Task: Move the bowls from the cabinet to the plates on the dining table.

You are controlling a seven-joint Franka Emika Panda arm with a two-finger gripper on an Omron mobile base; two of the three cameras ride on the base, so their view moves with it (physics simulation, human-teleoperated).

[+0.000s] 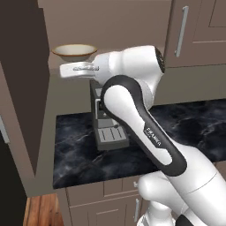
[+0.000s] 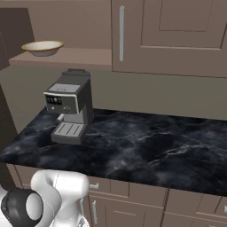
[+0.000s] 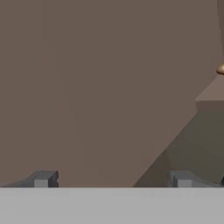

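A wide cream bowl (image 1: 74, 52) with a tan rim sits on the open cabinet's brown shelf (image 2: 75, 57), at its left end (image 2: 42, 47). My gripper (image 1: 66, 70) hangs just below the bowl in the left base view, in front of the shelf's edge and pointing left. In the hand view the gripper (image 3: 111, 179) is open, its fingertips (image 3: 41, 178) wide apart with nothing between them. It faces a plain brown panel, and a sliver of the bowl (image 3: 221, 68) shows at the right edge. The plates and the dining table are out of view.
A grey coffee machine (image 2: 68, 111) stands on the black marble counter (image 2: 146, 146) under the shelf, partly behind my arm (image 1: 132, 114). The open cabinet door (image 1: 22, 88) stands at the left. A shut door with a silver handle (image 2: 122, 33) is right of the shelf.
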